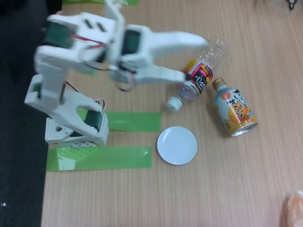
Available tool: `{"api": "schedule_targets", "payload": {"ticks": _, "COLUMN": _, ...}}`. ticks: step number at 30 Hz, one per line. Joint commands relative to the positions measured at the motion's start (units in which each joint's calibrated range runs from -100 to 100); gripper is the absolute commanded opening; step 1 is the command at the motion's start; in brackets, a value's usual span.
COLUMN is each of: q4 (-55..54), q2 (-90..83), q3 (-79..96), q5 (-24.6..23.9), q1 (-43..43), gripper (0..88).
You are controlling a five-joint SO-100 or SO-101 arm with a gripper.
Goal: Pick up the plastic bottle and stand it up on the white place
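The bottle (201, 75) lay on its side on the worktop (227, 189), above and a little right of the plate (177, 145) in the fixed view, its white cap pointing down-left toward the plate and its clear base away up-right. The plate sat bare, nothing on it. So nothing of the task was finished: no lift, no standing up, it all remained.

The arm reached in from the left, and the pincer (195, 57) was spread wide, one finger above the bottle's upper body, the other ending, in the view, right by the pink label. It gripped nothing that could be seen. I'd judge this was the approach to the grasp, jaws not yet closed on the bottle. Left to do: reach down, close, lift, turn it upright, carry it down to the plate and set it there.

A can (233, 108) lay just right of the bottle, also on its side, close enough to get knocked. Two green tape strips (118, 137) lay left of the plate, by the arm's base.

Hard to read: the arm was smeared with motion blur, so whether the lower fingertip touched the label couldn't be told. Something pale orange (294, 208) was cut off at the corner, far right and below the plate.
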Motion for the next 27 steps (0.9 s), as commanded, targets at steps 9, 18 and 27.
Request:
{"api": "schedule_targets", "payload": {"ticks": 9, "q4": 7.81, "q2": 12.37, "q3": -2.5, "q5": -0.5, "q1": 0.59, "gripper": 37.5}}
{"api": "schedule_targets", "payload": {"ticks": 18, "q4": 7.72, "q2": 12.62, "q3": -1.23, "q5": -0.5, "q1": 4.59, "gripper": 37.2}}
{"api": "schedule_targets", "payload": {"ticks": 27, "q4": 8.41, "q2": 11.86, "q3": 0.12, "q5": -0.5, "q1": 5.85, "gripper": 37.0}}
